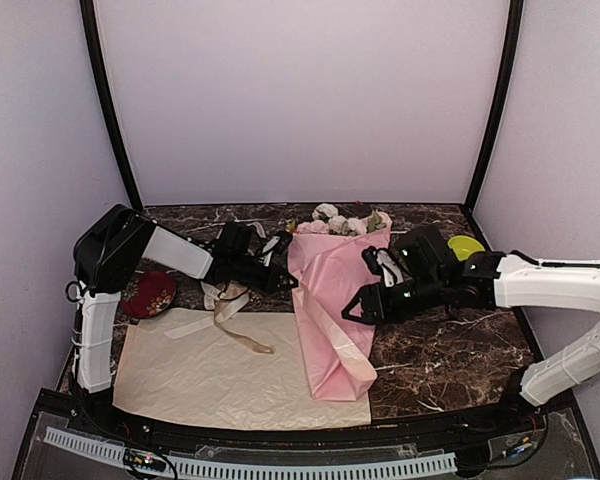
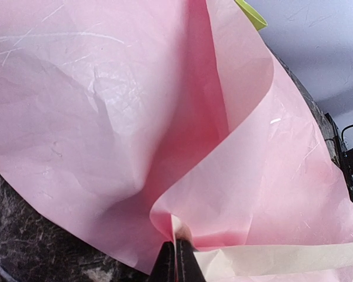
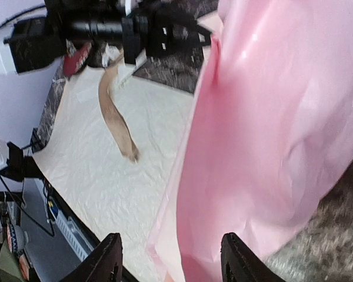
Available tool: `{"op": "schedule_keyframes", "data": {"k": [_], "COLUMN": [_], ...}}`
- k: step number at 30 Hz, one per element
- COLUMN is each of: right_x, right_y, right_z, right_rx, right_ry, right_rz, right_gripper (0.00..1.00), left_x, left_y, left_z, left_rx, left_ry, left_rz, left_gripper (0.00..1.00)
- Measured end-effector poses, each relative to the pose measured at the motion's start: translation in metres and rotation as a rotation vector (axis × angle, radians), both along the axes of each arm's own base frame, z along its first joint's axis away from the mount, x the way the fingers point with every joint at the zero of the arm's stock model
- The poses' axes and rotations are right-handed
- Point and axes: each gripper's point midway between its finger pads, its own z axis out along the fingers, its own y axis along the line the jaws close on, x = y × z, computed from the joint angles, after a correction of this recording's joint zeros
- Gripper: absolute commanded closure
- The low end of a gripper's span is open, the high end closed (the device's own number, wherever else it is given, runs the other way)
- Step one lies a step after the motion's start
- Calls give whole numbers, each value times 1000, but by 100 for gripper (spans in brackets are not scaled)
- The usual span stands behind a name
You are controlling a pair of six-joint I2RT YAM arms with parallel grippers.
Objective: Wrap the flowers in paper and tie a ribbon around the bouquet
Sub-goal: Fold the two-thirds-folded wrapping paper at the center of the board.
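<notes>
You have a dark marbled bench (image 1: 450,350) with the bouquet (image 1: 330,310) lying near its middle, wide end away from the arm bases. A cream sheet (image 1: 200,380) lies flat to the left of the bouquet and reaches under its narrow end. The pink paper (image 2: 106,117) forms the bouquet's cone, creased and loosely folded. The left claw (image 2: 177,267), at the bouquet's left edge near the wide end, is fully closed on a fold of the paper. A pale strip (image 2: 282,258) runs from its tips, and you cannot tell whether it is pinched too. The right claw (image 3: 172,258), at the bouquet's right flank, has its fingers parted and grips nothing. The ribbon (image 1: 242,335) lies loose on the cream sheet, left of the bouquet and apart from it. The flowers (image 1: 340,222) protrude from the bouquet's wide end. A red dish (image 1: 148,294) sits well left of the bouquet, and a yellow-green item (image 1: 466,246) sits to its right.
</notes>
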Motion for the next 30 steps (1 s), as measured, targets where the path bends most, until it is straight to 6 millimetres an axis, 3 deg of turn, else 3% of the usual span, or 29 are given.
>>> {"op": "schedule_keyframes", "data": {"k": [6, 9, 12, 15, 20, 23, 26, 30], "right_x": [-83, -106, -119, -126, -119, -112, -108, -113], "right_y": [-21, -24, -18, -8, -7, -18, -26, -21], "right_z": [-57, -74, -78, -75, -85, -90, -87, -80], "right_rx": [-49, -53, -26, 6, -31, -95, -157, -256], "right_ry": [105, 130, 114, 84, 40, 2, -49, -118], "right_rz": [34, 51, 72, 90, 39, -31, -87, -99], "right_gripper": [25, 21, 23, 35, 79, 97, 100, 100], "left_x": [2, 2, 2, 1, 0, 0, 2, 6], "left_y": [2, 2, 3, 4, 6, 7, 8, 7], "left_z": [0, -1, -2, -5, -8, -10, -9, -6], "left_rx": [4, 8, 14, 24, 42, 53, 61, 65], "left_ry": [-3, -6, -7, -2, 0, 1, -5, -15], "left_rz": [6, 7, 7, 6, 6, 5, 8, 11], "left_gripper": [100, 100, 100, 100, 100, 100, 100, 100]}}
